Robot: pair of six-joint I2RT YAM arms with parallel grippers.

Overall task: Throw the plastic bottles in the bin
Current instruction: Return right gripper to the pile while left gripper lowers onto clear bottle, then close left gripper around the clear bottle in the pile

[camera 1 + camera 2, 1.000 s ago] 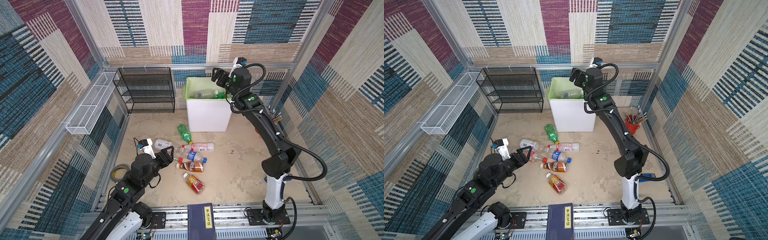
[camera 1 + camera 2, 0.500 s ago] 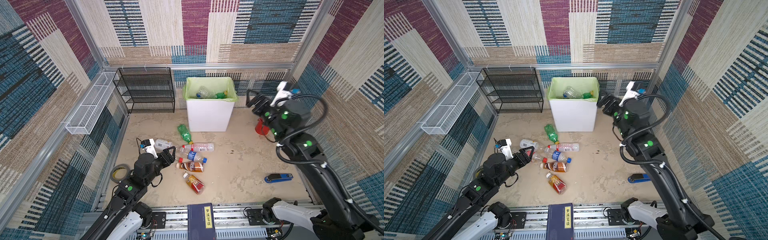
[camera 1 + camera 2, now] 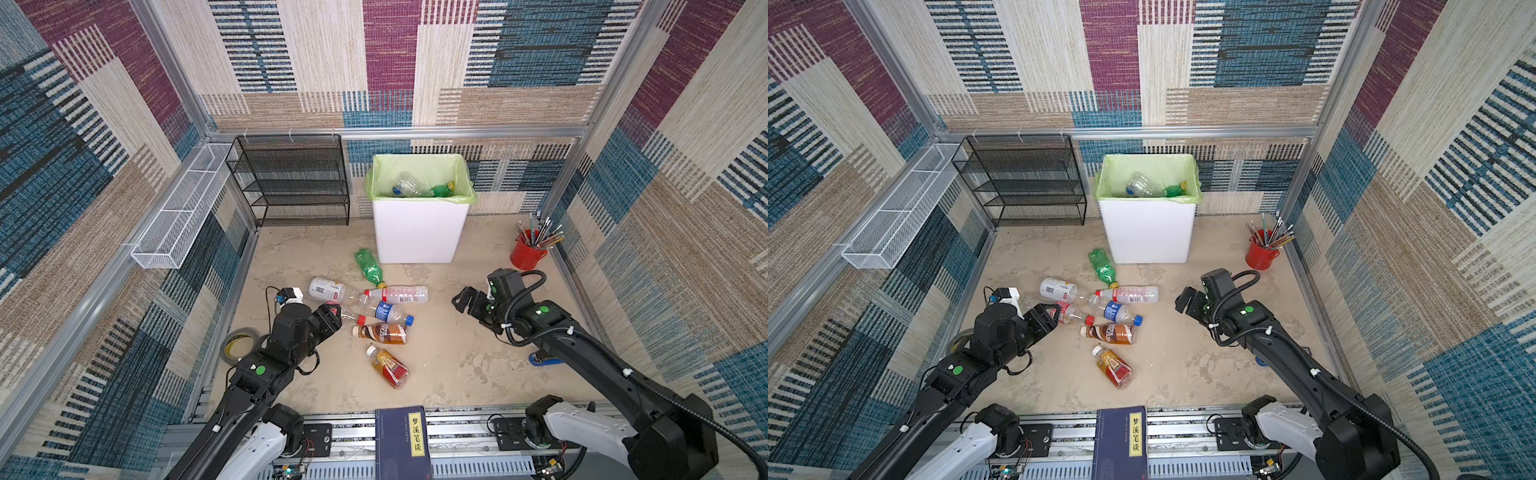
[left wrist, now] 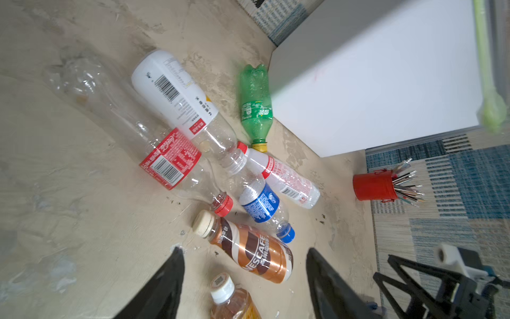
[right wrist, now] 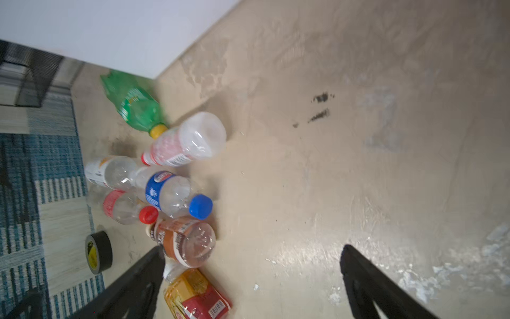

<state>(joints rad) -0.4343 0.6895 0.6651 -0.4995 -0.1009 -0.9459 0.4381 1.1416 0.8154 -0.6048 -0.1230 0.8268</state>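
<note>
Seven bottles lie on the desk (image 3: 449, 365) in a loose pile in front of the bin (image 3: 419, 232): a green bottle (image 3: 368, 266), a white-labelled bottle (image 3: 326, 289), a pink-labelled bottle (image 3: 399, 294), a blue-labelled bottle (image 3: 388, 312), a red-labelled bottle (image 4: 171, 158), a brown bottle (image 3: 380, 333) and an amber bottle (image 3: 388, 368). Inside the bin we see at least two more: a clear bottle (image 3: 409, 187) and a yellow-capped bottle (image 3: 441, 189).

Change 1. Compared with one second earlier, the right arm no longer reaches over the bin. The right pincer (image 3: 459, 302) now hangs low over bare desk, to the right of the pile and well apart from the bin. Its jaws stand wide apart and hold nothing, as the right wrist view confirms. We judge that one delivery is complete and that this arm is returning for the next bottle. The pink-labelled bottle and the blue-labelled bottle lie nearest to it.

Change 2. The left pincer (image 3: 334, 318) remains at the left edge of the pile, over the base end of the red-labelled bottle in both top views. Its jaws are released, with nothing gripped between them. We cannot tell whether it touches the bottle. We judge that no grasp is made yet.

Both arms face the same pile, so we advise separate targets.
</note>
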